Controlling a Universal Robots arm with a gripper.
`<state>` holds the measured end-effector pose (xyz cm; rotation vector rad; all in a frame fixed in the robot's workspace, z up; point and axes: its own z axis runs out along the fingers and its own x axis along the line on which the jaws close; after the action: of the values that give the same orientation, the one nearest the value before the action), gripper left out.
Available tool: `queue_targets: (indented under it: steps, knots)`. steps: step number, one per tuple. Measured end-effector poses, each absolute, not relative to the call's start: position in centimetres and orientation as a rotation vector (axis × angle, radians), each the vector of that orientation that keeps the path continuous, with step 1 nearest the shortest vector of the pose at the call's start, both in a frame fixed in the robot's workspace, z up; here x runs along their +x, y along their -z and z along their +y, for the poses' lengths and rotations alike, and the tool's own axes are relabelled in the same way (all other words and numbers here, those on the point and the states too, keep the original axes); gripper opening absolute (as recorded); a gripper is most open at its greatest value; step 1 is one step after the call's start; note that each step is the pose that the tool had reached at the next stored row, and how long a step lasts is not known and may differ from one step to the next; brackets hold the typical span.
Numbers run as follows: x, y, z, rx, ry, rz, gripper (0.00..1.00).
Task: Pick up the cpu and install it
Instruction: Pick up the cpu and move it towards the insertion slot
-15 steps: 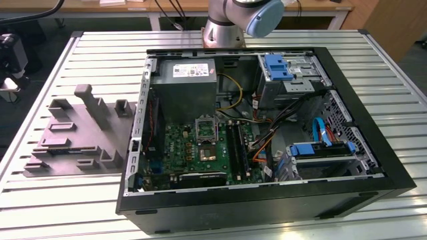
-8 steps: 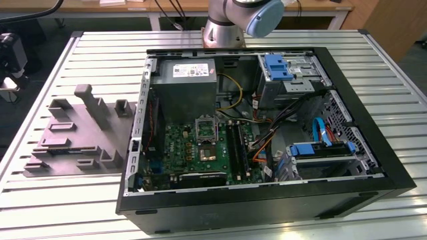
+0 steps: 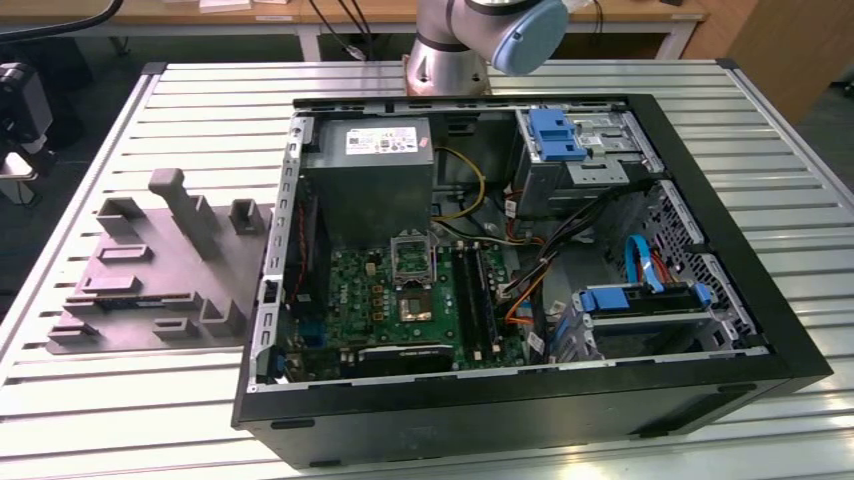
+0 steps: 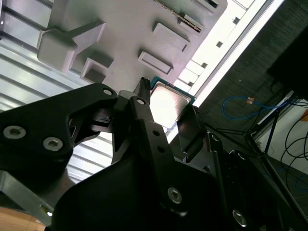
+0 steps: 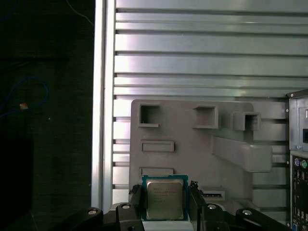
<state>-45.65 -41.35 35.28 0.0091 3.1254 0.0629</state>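
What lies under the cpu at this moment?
In the first wrist view the grey fixture block lies beneath the cpu, held by the gripper; the patch directly below is covered.

On the table (image 3: 134, 400), the block (image 3: 147, 270) lies at the exterior view's left of the computer case (image 3: 534, 425) — just beside it. The cpu (image 5: 164, 198) sits in the tool (image 5: 165, 195) — above the block's edge.

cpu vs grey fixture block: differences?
The cpu is small and flat, with a shiny silver top and green rim; the grey fixture block is much larger, matte, with recesses and upright posts. The cpu sits clamped between the fingers of the hand; the block lies on the slatted table. Both have squared outlines.
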Motion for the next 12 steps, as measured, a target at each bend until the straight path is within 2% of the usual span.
queue_targets:
  steps: [12]
  knots:
    - [-45.65, -35.72, -41.35, 0.009, -0.063, 3.125, 0.47]
